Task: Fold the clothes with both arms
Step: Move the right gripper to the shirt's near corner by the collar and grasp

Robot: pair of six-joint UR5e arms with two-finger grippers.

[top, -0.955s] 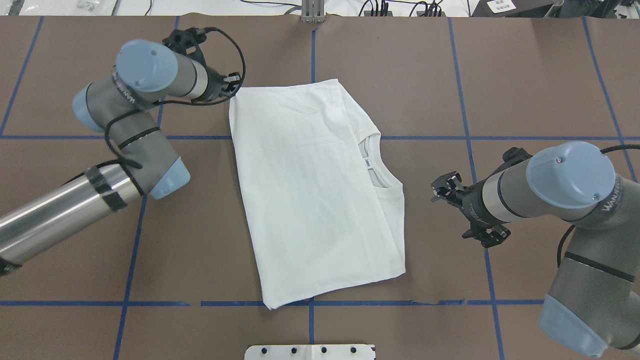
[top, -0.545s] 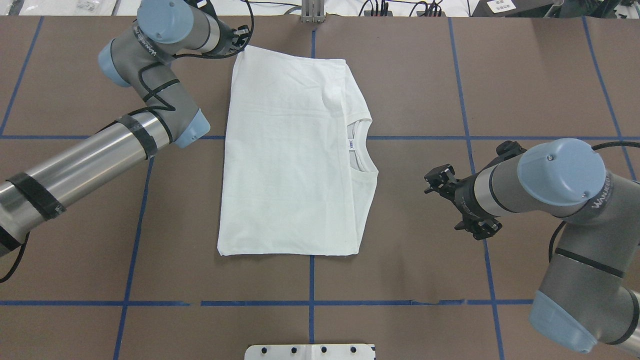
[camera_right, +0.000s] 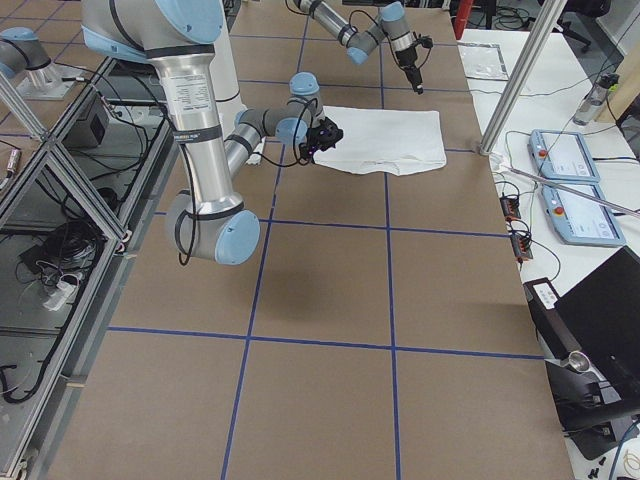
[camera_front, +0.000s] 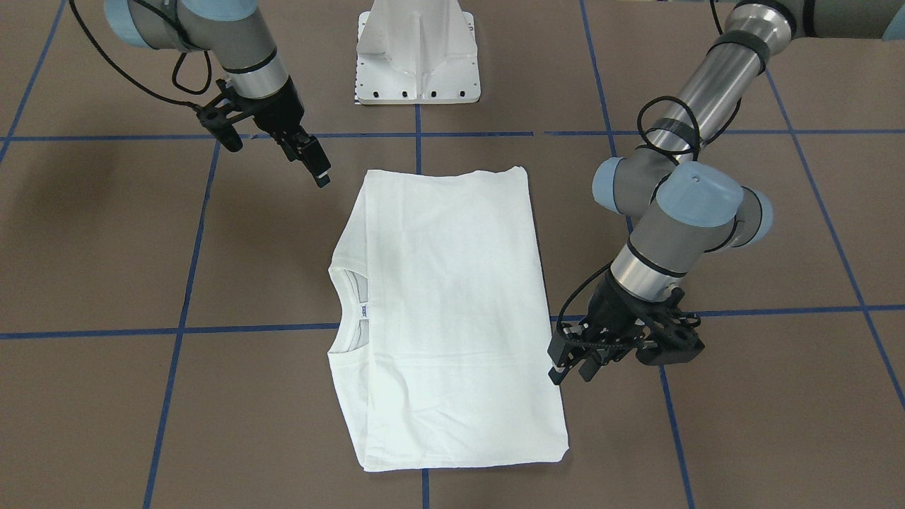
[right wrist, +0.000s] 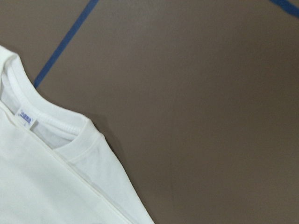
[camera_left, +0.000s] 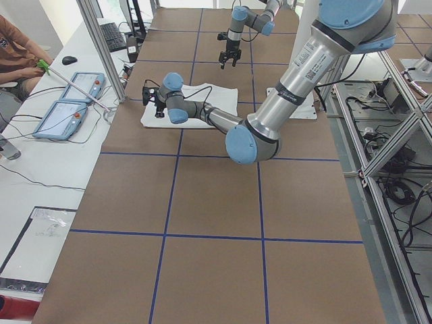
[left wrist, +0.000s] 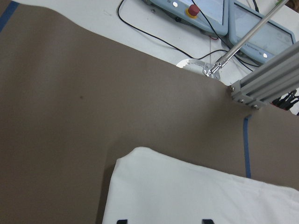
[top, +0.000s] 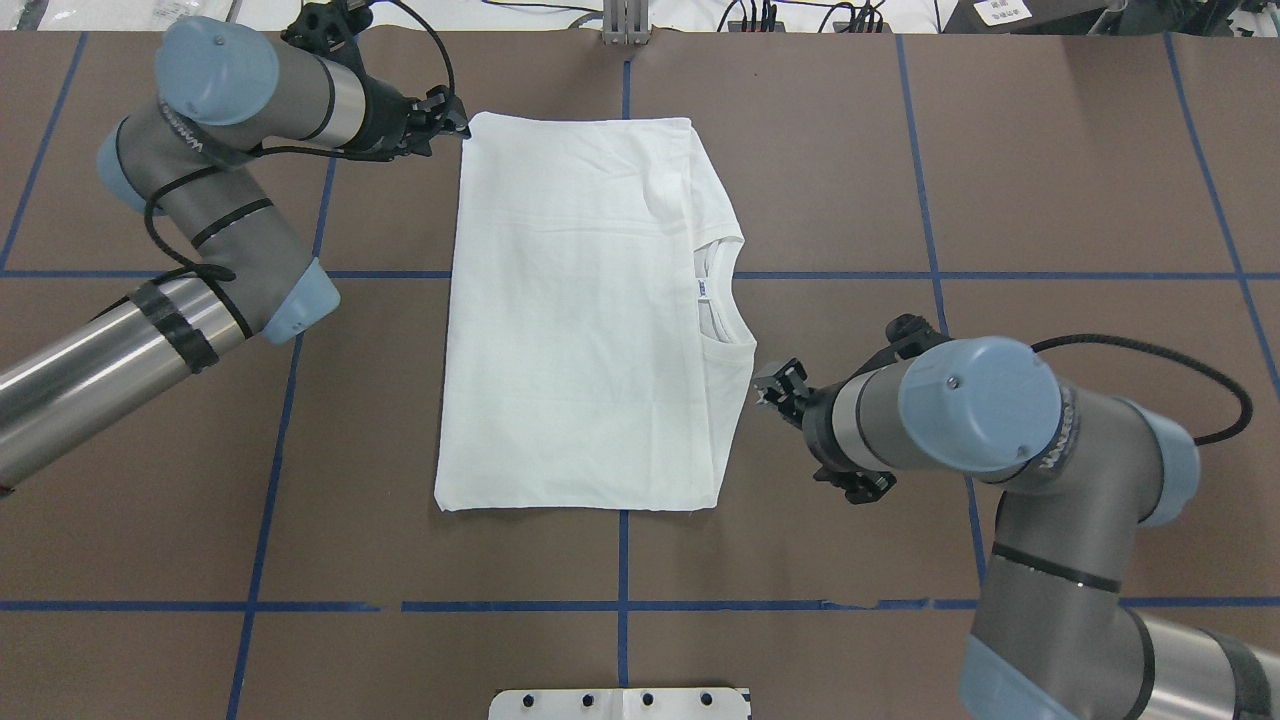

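Left end effector (top: pixel 455 120): released. In your left wrist view the two fingertips (left wrist: pixel 121 221) stand wide apart at the bottom edge, with nothing between them. It hangs at the shirt's far corner on the robot's left. The tips do not touch the cloth.
Right end effector (top: pixel 772 385): free of the cloth and holding nothing. From overhead its jaws look parted to you. It hovers low over bare bench just beside the shirt's collar edge, pointing toward it.
Shirt (top: pixel 580 320): white, lying flat near the middle of the bench and folded into a long rectangle. You find one long edge toward the robot's left and the collar side toward its right. A few shallow wrinkles cross the far end.
Collar (right wrist: pixel 70 126): ribbed and round. It opens at the shirt's right-hand long edge, about midway along. The folded top layer covers part of it.
Tag (right wrist: pixel 26 118): small, white with blue print, inside the neck, just under the fold's edge.
Bench (top: pixel 1050 150): brown top, ruled into squares by blue tape (top: pixel 930 200).
Base (camera_front: pixel 417 56): white metal pedestal at the robot's side of the bench, well apart from the shirt.
Consoles (left wrist: pixel 261 32): you see two light-blue panels on the white desk beyond the far edge, one with a red button.
Person (camera_left: pixel 13 47): seated at that desk. You see only a brown sleeve and a hand.
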